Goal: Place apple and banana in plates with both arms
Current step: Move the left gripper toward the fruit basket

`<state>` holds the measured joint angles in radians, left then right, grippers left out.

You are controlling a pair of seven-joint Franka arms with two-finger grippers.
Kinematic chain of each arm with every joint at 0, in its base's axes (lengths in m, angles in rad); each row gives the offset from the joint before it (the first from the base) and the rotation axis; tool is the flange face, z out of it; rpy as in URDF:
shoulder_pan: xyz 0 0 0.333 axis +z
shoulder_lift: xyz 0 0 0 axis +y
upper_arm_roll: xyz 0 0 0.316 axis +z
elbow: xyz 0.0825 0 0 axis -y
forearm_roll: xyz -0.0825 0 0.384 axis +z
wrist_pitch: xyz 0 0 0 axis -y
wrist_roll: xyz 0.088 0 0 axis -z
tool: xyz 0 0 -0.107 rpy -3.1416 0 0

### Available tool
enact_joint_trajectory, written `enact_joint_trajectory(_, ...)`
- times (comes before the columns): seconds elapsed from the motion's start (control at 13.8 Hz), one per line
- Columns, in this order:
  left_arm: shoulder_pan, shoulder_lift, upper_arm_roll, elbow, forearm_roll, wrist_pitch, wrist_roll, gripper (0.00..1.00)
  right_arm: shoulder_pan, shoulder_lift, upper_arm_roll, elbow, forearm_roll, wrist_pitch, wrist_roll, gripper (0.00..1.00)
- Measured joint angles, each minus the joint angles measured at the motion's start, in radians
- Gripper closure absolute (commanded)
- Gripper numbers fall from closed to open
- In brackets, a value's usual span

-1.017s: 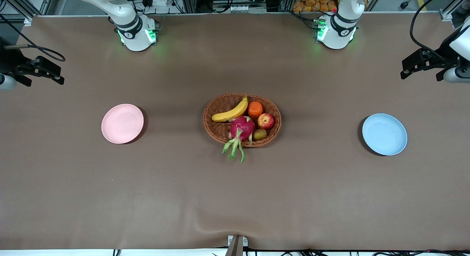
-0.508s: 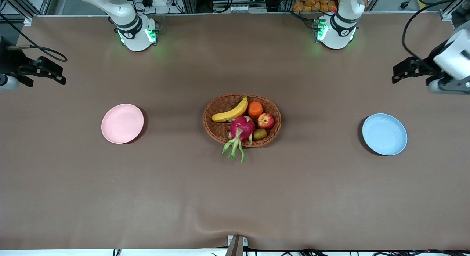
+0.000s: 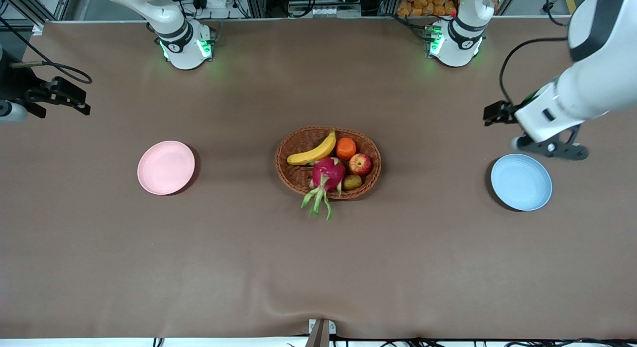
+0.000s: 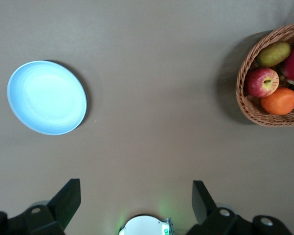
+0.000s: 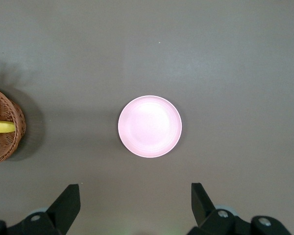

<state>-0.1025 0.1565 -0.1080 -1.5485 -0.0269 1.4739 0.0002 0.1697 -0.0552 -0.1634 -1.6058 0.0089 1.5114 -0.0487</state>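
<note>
The banana (image 3: 313,150) and the apple (image 3: 360,164) lie in a brown woven basket (image 3: 293,176) at the table's middle. The pink plate (image 3: 165,167) sits toward the right arm's end, the blue plate (image 3: 521,181) toward the left arm's end; both hold nothing. My left gripper (image 3: 495,113) hangs open and empty, high over the table beside the blue plate (image 4: 46,97), with the apple (image 4: 262,82) off to one side. My right gripper (image 3: 79,107) waits open over the right arm's end of the table, looking down on the pink plate (image 5: 149,126) and the banana's tip (image 5: 1,127).
The basket also holds an orange fruit (image 3: 346,148), a magenta dragon fruit (image 3: 327,173) with green leaves hanging over the rim, and a small brownish-green fruit (image 3: 352,182). Brown cloth covers the table. The arms' green-lit bases (image 3: 186,48) stand along the table's edge farthest from the front camera.
The left arm has swung in from the table's end toward the blue plate and the basket. The right arm has barely moved. Both grippers stayed open.
</note>
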Motion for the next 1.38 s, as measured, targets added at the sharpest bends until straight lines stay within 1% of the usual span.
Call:
enact_joint_trajectory(0.29,-0.007,0.074,-0.055,-0.001,-0.01,0.063,-0.123,0.0,0.0,0.0,0.0,0.0,0.0,0.0,0.0,0.0)
enact_joint_trajectory(0.44,-0.032,0.112,-0.069,-0.003,-0.012,0.11,-0.183,0.0,0.0,0.0,0.0,0.0,0.0,0.0,0.0,0.0)
enact_joint_trajectory(0.73,-0.1,0.183,-0.072,-0.015,-0.014,0.213,-0.252,0.0,0.0,0.0,0.0,0.0,0.0,0.0,0.0,0.0)
enact_joint_trajectory(0.94,-0.146,0.23,-0.073,-0.034,-0.021,0.293,-0.359,0.0,0.0,0.0,0.0,0.0,0.0,0.0,0.0,0.0)
enact_joint_trajectory(1.16,-0.171,0.284,-0.074,-0.037,-0.094,0.358,-0.432,0.0,0.0,0.0,0.0,0.0,0.0,0.0,0.0,0.0)
enact_joint_trajectory(1.38,-0.213,0.329,-0.074,-0.037,-0.107,0.396,-0.501,0.0,0.0,0.0,0.0,0.0,0.0,0.001,0.0,0.0)
